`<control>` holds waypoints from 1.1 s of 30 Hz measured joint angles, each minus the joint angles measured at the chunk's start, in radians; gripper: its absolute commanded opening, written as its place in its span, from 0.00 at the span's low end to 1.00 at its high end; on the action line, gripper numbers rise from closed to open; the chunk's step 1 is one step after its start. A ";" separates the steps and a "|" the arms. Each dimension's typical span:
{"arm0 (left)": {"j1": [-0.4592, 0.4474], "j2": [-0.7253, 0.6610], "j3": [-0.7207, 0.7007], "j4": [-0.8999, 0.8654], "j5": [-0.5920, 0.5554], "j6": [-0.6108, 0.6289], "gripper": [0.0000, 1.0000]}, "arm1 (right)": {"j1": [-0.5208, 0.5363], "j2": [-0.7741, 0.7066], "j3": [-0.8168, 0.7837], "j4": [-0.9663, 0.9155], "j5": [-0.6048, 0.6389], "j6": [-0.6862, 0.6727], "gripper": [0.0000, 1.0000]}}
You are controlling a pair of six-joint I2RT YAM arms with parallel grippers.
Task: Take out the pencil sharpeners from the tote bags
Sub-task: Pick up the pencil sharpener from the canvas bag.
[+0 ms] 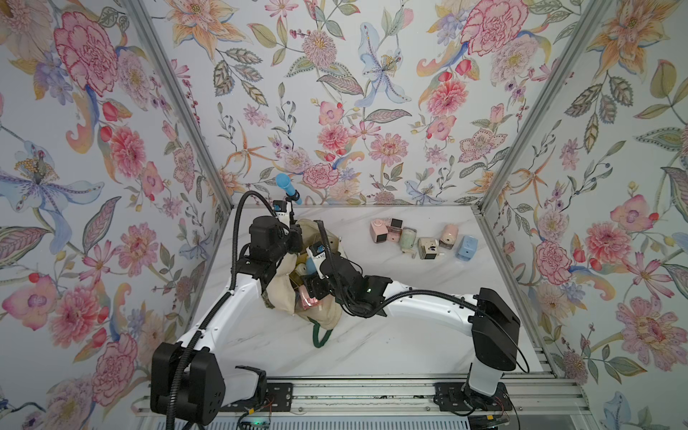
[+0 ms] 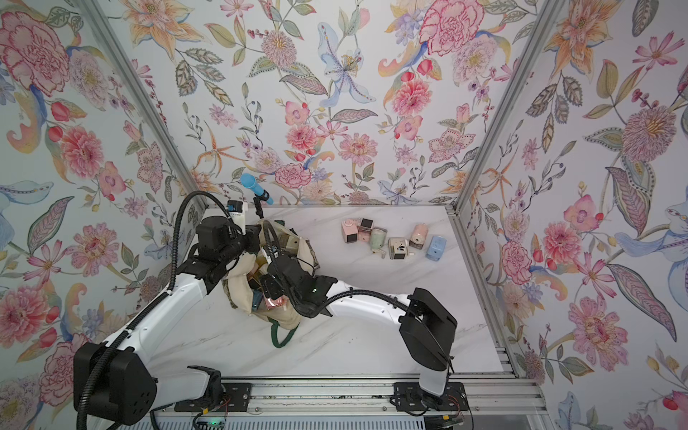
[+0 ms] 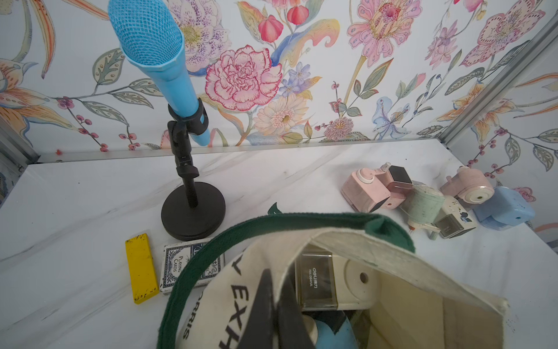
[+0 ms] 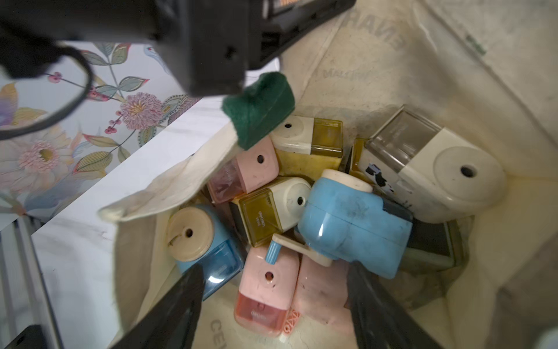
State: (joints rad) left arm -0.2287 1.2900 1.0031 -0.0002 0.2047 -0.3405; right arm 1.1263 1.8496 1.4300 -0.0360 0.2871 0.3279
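Right gripper (image 4: 276, 270): jaws spread inside the tote (image 4: 377, 69), poised over a pink sharpener (image 4: 265, 290) in the heap. Left gripper (image 3: 271, 305): jaws pinched on the tote rim, holding it open. Judged light, rigid, smooth plastic; grip across flat sides, clear of cranks. Six sharpeners (image 1: 428, 247) lie on the table (image 1: 372, 335).

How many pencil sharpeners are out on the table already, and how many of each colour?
Pink sharpeners: 3
Green sharpener: 1
Cream sharpener: 1
Blue sharpener: 1
Total: 6
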 measured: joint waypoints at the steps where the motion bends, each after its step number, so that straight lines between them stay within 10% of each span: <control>1: 0.000 0.000 0.000 0.000 0.000 0.000 0.00 | 0.000 0.026 0.017 -0.012 0.019 0.013 0.76; 16: 0.000 -0.002 0.000 -0.006 0.000 -0.008 0.00 | -0.004 0.321 0.312 -0.168 0.324 0.109 0.89; 33: -0.001 -0.002 0.000 -0.006 -0.006 -0.008 0.00 | -0.036 0.430 0.465 -0.289 0.411 0.160 0.76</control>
State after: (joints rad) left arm -0.2295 1.2881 1.0035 -0.0063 0.1986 -0.3481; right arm 1.0904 2.2799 1.8954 -0.3252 0.6983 0.4877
